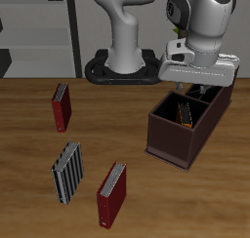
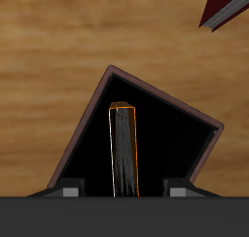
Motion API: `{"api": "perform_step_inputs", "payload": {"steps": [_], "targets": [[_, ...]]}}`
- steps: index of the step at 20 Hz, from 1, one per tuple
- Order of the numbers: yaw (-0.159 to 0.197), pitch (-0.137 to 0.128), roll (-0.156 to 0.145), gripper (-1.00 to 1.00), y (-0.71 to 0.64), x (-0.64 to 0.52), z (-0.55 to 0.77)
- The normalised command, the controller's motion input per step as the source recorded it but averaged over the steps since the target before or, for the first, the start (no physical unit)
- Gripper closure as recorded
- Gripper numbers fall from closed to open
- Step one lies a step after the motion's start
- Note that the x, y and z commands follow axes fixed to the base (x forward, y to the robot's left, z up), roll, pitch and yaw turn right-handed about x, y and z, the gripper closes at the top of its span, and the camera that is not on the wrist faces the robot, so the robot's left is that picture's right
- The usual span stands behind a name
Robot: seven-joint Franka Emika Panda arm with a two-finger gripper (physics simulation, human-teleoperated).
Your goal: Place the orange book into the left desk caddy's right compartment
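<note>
The orange book (image 2: 124, 149) stands on edge inside a wide, dark cell of the maroon-brown desk caddy (image 2: 92, 110). In the exterior view it shows as a dark book with an orange rim (image 1: 183, 112) inside the caddy (image 1: 176, 144). My gripper (image 1: 200, 86) hangs just above the caddy's open top. In the wrist view the gripper (image 2: 122, 189) is open: one finger (image 2: 68, 190) on each side of the book, with a gap to the book on both sides. The cell's floor is hidden in shadow.
A dark red book (image 1: 62, 105) lies farther back on the table. A black-and-white striped book (image 1: 66, 172) and another dark red book (image 1: 112, 195) lie nearer the front edge. A dark red book corner (image 2: 226, 8) shows in the wrist view.
</note>
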Motion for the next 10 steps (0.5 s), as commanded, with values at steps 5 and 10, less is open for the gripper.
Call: {"api": "perform_step_inputs", "payload": {"steps": [5,10], "targets": [[0.016,-0.011,-0.004,-1.00,-0.04,0.01,0.06],[0.010,-0.020,-0.016,-1.00,-0.12,-0.06,0.09]]}}
